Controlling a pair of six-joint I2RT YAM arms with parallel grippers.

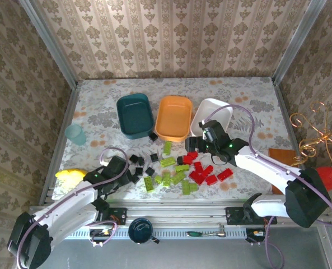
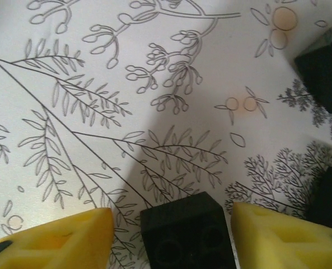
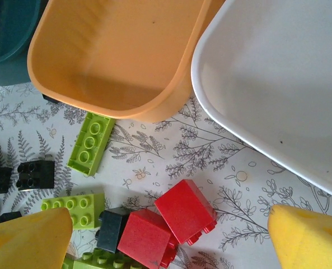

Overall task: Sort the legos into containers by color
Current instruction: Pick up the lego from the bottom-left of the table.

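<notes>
L claw (image 2: 171,214) astride black brick (image 2: 185,235), gap on its left, not clamped; R claw (image 3: 170,224) wide open, empty, over red bricks (image 3: 183,208).
Centre brick, close square, lift straight. Teal tub (image 1: 134,115), orange tub (image 1: 174,117), white tub (image 1: 211,115) look empty; legos (image 1: 167,177) loose in front. Floral-print surface (image 1: 98,106), damask-papered walls (image 1: 171,33).
</notes>
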